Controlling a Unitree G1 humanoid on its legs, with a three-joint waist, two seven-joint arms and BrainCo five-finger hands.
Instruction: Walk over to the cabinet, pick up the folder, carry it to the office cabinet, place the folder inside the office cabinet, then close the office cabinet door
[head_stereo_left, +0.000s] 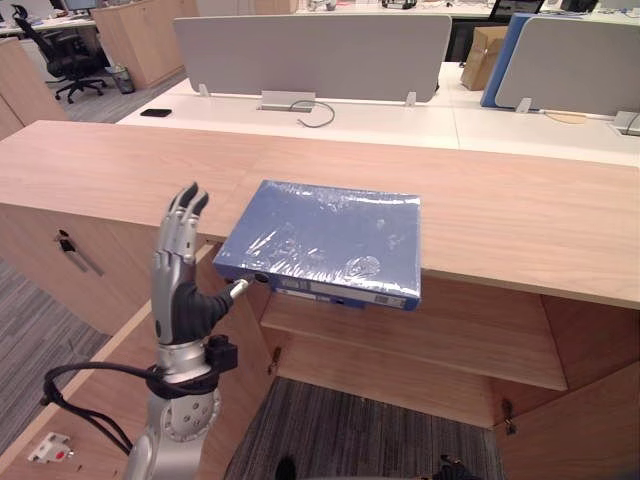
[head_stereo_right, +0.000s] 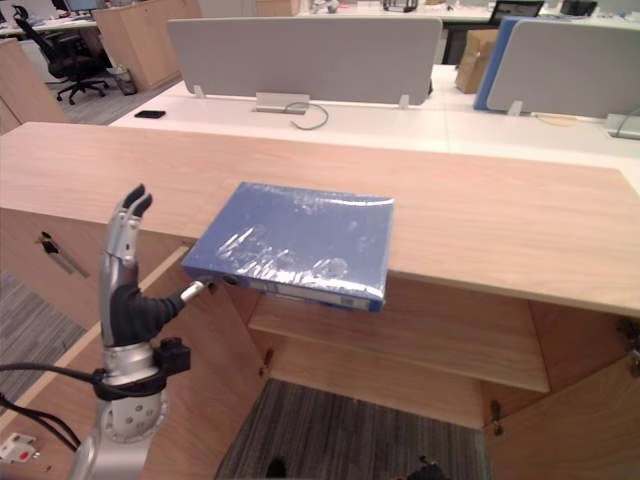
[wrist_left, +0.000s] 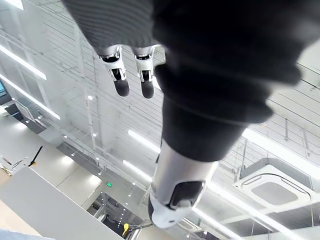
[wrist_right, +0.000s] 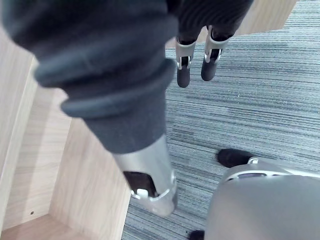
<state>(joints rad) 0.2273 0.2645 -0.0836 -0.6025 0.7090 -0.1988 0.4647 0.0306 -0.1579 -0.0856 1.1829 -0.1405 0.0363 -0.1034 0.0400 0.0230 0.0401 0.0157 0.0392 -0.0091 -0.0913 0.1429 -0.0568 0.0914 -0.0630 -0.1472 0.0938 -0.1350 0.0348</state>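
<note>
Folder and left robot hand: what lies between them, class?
Nothing: in the left eye view the left robot hand points its thumb almost onto the folder corner; only bare cabinet wood shows.

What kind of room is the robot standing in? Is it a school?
It looks like an open-plan office, not a school. White desks with grey divider screens stand side by side, a black swivel chair sits at the back, and a blue folder lies on a long wooden cabinet.

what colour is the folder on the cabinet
The folder is blue and glossy; the left eye view shows it best.
</note>
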